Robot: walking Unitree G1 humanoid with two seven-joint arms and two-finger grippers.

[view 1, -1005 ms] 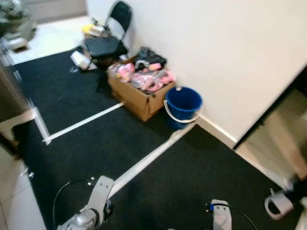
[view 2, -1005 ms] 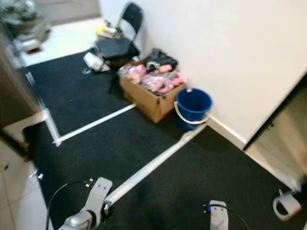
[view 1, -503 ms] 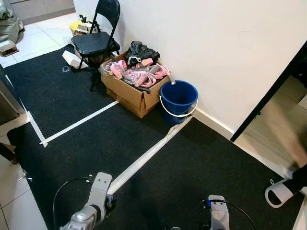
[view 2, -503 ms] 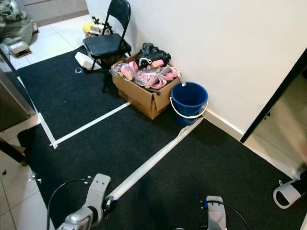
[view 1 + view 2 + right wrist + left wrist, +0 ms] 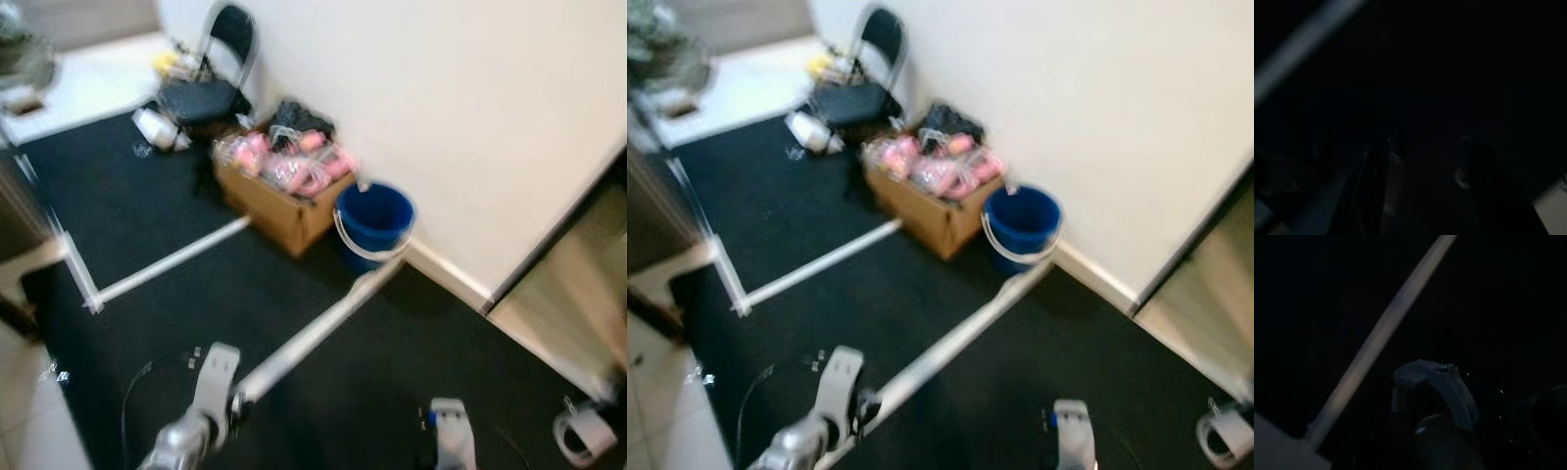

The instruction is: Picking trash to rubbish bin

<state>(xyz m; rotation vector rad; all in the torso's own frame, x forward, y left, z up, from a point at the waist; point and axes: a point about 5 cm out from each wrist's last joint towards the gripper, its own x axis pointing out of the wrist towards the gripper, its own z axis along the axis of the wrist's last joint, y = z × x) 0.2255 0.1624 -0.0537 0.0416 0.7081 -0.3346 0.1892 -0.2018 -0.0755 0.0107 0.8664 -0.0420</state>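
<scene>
Scene: a blurred head-camera view is looking down on a black carpet (image 5: 147,211) running along a white wall (image 5: 470,108).
Bucket: a blue bucket (image 5: 375,224) with a white handle is standing on the carpet against the wall, just beside the cardboard box; it is the only bin-like container showing, and its contents cannot be made out.
Cardboard box: a brown cardboard box (image 5: 279,203) is sitting between the bucket and the chair, heaped with pink items and a dark bundle at the back.
Chair: a black folding chair (image 5: 211,83) is standing beyond the box, near the wall, with a small white object (image 5: 157,127) lying on the carpet beside it.
Tape lines: one white tape line (image 5: 313,333) is running from the bucket toward the robot; a second (image 5: 171,259) is crossing the carpet from the box toward the tiled floor (image 5: 20,411).
Left arm: the silver left arm (image 5: 201,416) is hanging low above the tape line; its gripper is too dark in the wrist view to tell how far apart the fingers are.
Right arm: the silver right arm (image 5: 449,441) is hanging idle over the carpet; its gripper state cannot be told either.
Doorway side: a white rounded object (image 5: 583,436) is lying at the carpet's edge, too blurred to identify.
</scene>
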